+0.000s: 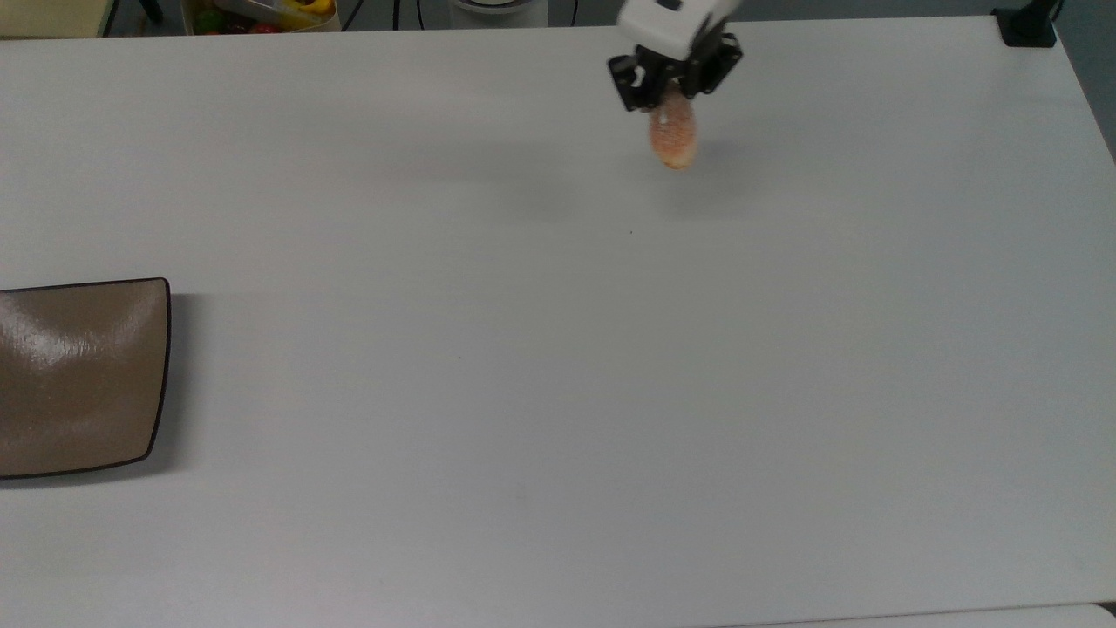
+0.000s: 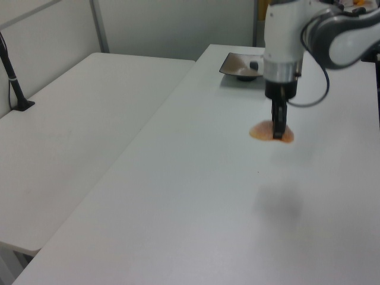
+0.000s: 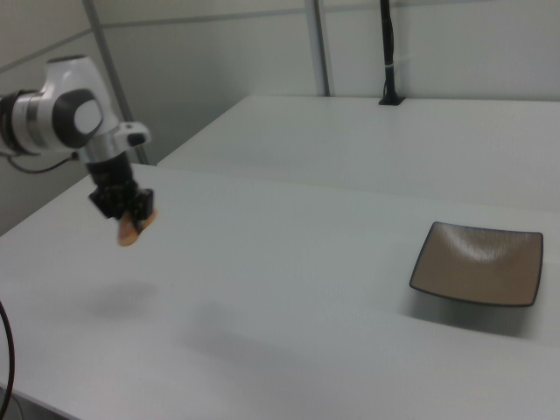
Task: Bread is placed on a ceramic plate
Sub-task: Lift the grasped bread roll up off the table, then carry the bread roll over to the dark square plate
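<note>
Above white table (image 1: 523,392), fingers (image 1: 629,85) clamp bread (image 1: 673,138) aloft.

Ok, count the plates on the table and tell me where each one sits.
1. The ceramic plate sits at the top view's left edge, partly cut off there, far from the bread held by the hand. None other shows.

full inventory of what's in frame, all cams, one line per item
bread: 1, orange-golden, held in the air above the table, top view's upper middle
ceramic plate: 1, glossy brown, square, on the table at the top view's left edge, empty
table: 1, white, under both
second table: 1, white, left view's left
bin of coloured items: 1, yellow and red contents, top view's upper left
gripper: 1, black fingers on white arm, shut on the bread
</note>
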You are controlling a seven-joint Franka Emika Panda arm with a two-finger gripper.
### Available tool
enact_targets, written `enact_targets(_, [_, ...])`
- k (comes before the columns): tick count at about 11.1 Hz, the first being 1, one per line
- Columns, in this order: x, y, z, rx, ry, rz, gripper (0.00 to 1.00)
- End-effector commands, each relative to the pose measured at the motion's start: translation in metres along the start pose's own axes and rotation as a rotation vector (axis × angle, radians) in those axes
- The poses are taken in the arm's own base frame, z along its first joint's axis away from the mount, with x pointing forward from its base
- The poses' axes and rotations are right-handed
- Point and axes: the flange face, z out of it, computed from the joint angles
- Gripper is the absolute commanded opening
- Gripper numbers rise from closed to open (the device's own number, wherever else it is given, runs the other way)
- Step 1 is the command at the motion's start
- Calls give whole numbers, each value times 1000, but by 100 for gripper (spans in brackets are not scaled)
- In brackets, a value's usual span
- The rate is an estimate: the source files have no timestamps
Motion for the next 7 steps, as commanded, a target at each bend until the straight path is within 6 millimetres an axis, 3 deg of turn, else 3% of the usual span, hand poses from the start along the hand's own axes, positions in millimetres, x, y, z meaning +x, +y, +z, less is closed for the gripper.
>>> enact_targets(1, [6,90,-46,-4,-3,1,16])
enact_targets(3, [4,154,-68,-11,27,0,16])
enact_targets(7, [-17,267,-78,-36,51,-72,16])
